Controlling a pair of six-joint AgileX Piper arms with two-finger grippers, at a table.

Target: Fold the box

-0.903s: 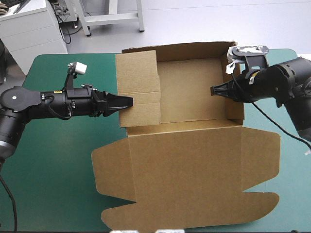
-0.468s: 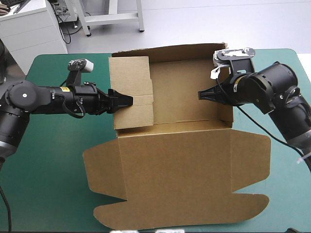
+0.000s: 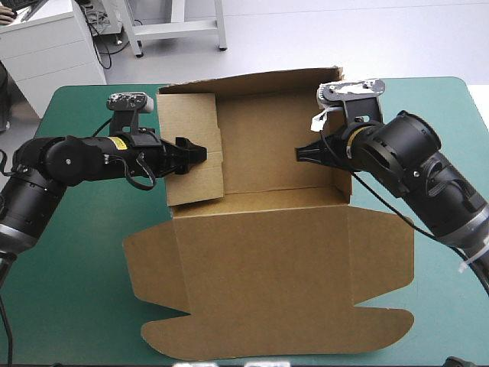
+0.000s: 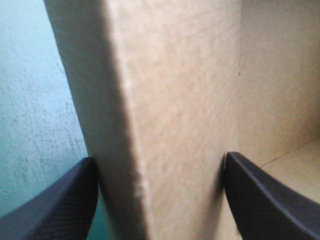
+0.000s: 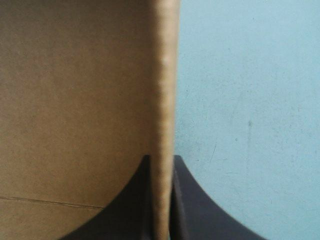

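The brown box (image 3: 260, 229) lies in the middle of the teal-green cover (image 3: 69, 260). Its flat lid (image 3: 267, 290) is nearest the robot, and the open tray (image 3: 263, 153) sits past it. The left gripper (image 3: 195, 151) squeezes the tray's thick left wall (image 3: 191, 187) between its black fingers. The right gripper (image 3: 302, 153) pinches the thin right wall (image 3: 343, 187). Both walls run front to back, so each arm has its own side. The back wall (image 3: 252, 82) is farthest.
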